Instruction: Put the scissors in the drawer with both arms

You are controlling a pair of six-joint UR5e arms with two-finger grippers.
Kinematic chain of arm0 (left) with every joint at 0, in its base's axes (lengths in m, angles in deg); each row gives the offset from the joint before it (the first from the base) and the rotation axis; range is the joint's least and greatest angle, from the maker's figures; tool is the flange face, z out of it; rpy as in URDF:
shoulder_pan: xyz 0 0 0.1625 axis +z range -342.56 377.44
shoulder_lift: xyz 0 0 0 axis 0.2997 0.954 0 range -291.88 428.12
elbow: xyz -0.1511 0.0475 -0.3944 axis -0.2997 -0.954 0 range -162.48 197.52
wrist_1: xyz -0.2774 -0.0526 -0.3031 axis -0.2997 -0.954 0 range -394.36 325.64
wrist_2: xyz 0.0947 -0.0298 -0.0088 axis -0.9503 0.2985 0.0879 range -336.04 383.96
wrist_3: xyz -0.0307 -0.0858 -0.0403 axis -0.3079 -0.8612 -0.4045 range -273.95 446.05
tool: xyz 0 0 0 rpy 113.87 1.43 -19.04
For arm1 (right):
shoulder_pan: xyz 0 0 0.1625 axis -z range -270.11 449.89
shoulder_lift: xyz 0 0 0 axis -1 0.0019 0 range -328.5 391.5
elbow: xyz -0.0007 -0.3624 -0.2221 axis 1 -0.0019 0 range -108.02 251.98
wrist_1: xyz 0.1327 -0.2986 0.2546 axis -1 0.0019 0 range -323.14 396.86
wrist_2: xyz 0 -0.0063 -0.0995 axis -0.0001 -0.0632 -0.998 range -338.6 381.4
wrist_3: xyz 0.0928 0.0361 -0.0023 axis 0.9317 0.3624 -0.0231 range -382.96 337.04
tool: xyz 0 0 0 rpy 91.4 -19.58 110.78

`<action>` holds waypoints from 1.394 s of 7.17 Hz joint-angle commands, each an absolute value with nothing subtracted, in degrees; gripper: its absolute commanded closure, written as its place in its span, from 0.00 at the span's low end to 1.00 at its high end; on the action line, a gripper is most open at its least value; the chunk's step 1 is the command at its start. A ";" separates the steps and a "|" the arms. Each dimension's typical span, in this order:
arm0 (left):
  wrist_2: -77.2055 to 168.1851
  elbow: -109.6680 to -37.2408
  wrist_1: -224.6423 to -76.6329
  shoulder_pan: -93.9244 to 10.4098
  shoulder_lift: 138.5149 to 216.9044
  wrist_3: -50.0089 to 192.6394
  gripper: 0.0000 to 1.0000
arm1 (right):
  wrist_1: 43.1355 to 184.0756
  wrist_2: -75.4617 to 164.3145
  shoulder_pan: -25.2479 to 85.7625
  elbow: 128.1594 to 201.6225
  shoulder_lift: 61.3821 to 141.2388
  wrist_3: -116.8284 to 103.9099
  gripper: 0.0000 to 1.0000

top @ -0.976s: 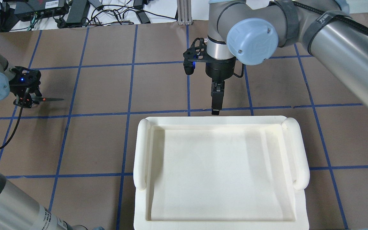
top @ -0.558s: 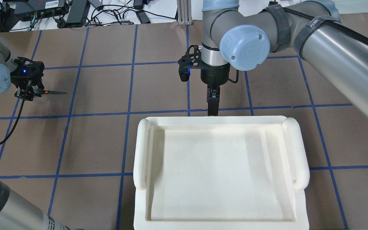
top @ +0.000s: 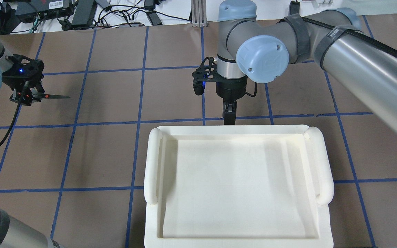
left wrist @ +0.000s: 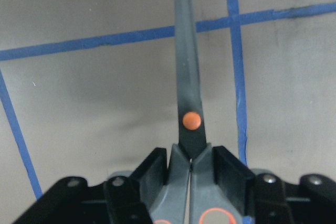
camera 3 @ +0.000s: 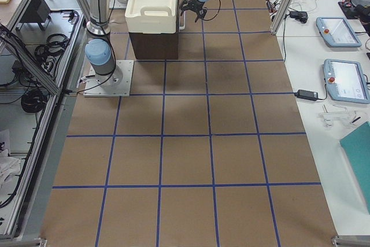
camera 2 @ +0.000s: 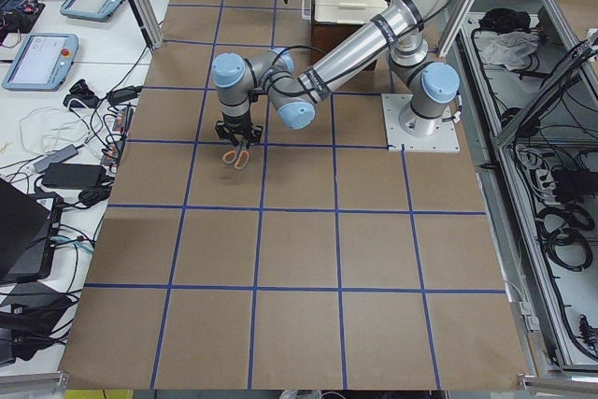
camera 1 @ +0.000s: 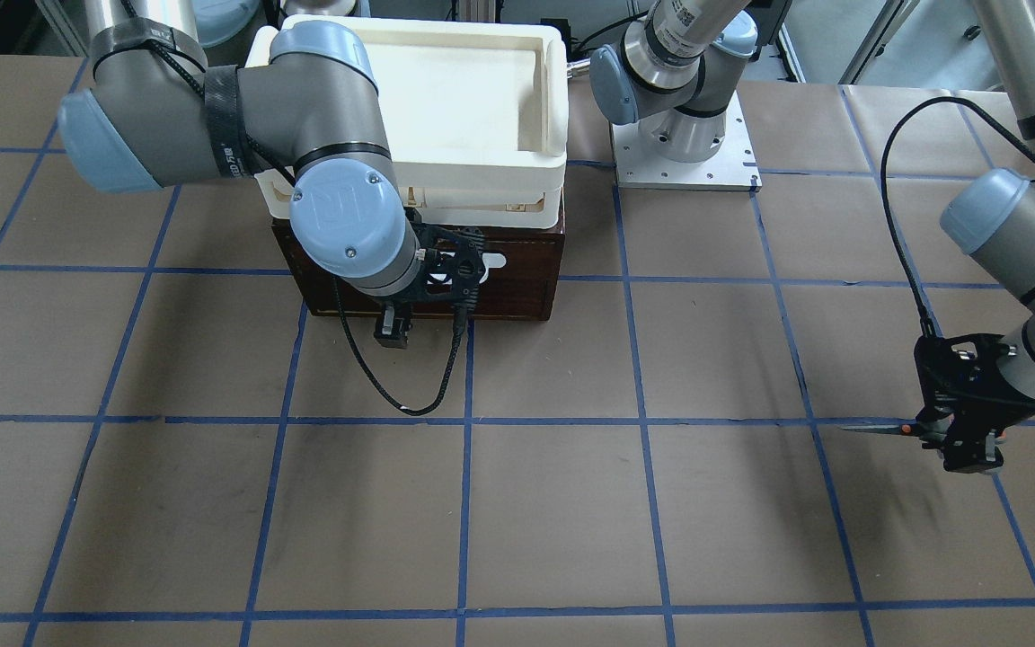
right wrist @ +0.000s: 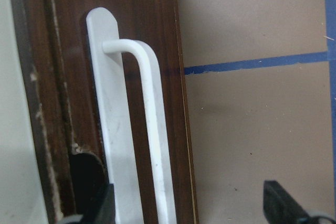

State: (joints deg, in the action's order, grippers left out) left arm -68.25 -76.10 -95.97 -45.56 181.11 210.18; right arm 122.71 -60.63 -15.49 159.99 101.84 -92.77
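The scissors (top: 50, 96), dark blades, grey handles and an orange pivot dot, hang in my left gripper (top: 24, 97) at the table's far left, blades pointing toward the middle. The left wrist view shows the gripper (left wrist: 190, 166) shut on the scissors (left wrist: 189, 103) just behind the pivot. The dark-brown drawer (camera 1: 517, 283) is closed under a cream tray. My right gripper (top: 229, 119) is at the drawer front. In the right wrist view its open fingers (right wrist: 281, 208) straddle the white bar handle (right wrist: 152, 129) without touching it.
The cream-white plastic tray (top: 236, 129) sits on top of the drawer cabinet and hides the drawer from above. Brown paper with blue tape lines covers the table (top: 115, 103). Cables and power bricks (top: 81, 12) lie beyond the far edge. The left arm's black cable (camera 1: 895, 225) loops above the table.
My left gripper has lifted the scissors higher above the table. My right arm has shifted slightly left and closer to the drawer front.
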 commanded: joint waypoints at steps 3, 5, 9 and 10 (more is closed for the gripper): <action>-68.33 -76.09 -96.93 -47.60 180.70 206.81 1.00 | 123.86 -58.94 -15.67 160.40 100.94 -92.75 0.00; -68.33 -76.09 -96.94 -47.60 180.62 206.90 1.00 | 124.31 -58.93 -15.67 160.40 100.85 -92.83 0.00; -68.42 -76.09 -97.02 -47.60 180.79 206.89 1.00 | 124.84 -59.02 -15.67 160.49 100.06 -92.92 0.00; -68.42 -76.09 -97.02 -47.60 180.97 206.90 1.00 | 124.84 -59.02 -15.67 160.58 100.06 -92.92 0.00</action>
State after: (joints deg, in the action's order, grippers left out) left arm -68.38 -76.12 -97.02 -47.62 180.86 206.87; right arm 124.81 -59.01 -15.67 160.51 100.09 -92.92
